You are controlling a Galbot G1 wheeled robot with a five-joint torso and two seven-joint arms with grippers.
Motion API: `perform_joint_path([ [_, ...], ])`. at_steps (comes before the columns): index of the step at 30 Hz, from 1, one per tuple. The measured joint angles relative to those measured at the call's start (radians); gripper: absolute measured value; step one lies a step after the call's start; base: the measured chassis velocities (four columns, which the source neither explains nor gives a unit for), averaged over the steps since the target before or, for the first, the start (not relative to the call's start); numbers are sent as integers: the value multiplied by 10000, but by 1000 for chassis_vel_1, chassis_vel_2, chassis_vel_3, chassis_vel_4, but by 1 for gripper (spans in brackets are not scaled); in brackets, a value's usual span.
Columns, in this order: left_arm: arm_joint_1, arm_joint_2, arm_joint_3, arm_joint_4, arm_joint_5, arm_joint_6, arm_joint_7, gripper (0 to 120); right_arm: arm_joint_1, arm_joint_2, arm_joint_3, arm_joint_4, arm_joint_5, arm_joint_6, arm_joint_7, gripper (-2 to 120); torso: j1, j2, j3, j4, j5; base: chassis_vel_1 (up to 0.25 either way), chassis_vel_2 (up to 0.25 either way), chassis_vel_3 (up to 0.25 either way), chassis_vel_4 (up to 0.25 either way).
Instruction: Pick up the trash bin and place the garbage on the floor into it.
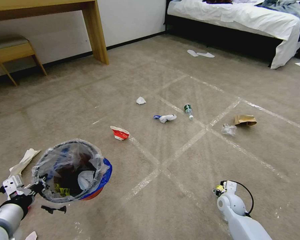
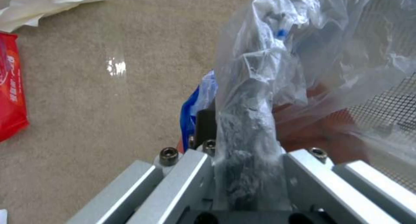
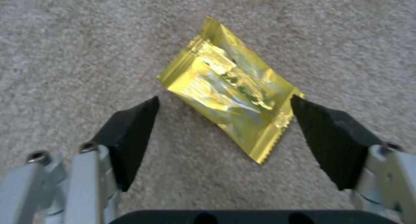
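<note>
The trash bin (image 1: pixel 73 171), dark mesh with a dark grey rim and a clear crinkled bag, hangs tilted at the lower left. My left gripper (image 1: pixel 39 186) is shut on its rim (image 2: pixel 188 113) and bag. Above the floor (image 1: pixel 176 206), my right gripper (image 3: pixel 224 99) is open around a yellow wrapper (image 3: pixel 229 97), one fingertip on each side, touching nothing. More garbage lies ahead: a crushed red-white cup (image 1: pixel 119 133), a tissue wad (image 1: pixel 140 100), a white-and-blue wad (image 1: pixel 166 118), a bottle (image 1: pixel 188 110), a clear plastic scrap (image 1: pixel 229 129) and a brown paper bag (image 1: pixel 245 120).
White tissue (image 1: pixel 23 162) and a black scrap (image 1: pixel 53 209) lie by the bin, and a red packet (image 2: pixel 11 87) beside it. A wooden desk (image 1: pixel 96 33) and chair (image 1: pixel 13 50) stand at the back left, a bed (image 1: pixel 243 20) with white slippers (image 1: pixel 200 53) at the back right.
</note>
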State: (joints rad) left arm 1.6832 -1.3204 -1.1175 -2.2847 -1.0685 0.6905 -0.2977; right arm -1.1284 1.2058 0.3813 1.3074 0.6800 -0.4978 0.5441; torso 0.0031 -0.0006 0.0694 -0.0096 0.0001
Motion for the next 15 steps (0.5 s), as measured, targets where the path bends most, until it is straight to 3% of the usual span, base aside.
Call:
perform_joint_path([
  [8,-7,-46,16,30,44,-14,0,0,130,-16,-22,-146,-82,91,-190,73,0,0,0,0,-1,0,0,0,0],
  [11,-15,-40,22,39,55,-27,8,0,201,45,-66,-403,-234,215,-319,62,0,0,-1,1,-2,0,0,0,0],
  [15,-6,-24,3,54,53,-31,12,0,197,78,-71,-458,-293,286,-365,57,-1,0,-2,1,-5,0,0,0,0],
])
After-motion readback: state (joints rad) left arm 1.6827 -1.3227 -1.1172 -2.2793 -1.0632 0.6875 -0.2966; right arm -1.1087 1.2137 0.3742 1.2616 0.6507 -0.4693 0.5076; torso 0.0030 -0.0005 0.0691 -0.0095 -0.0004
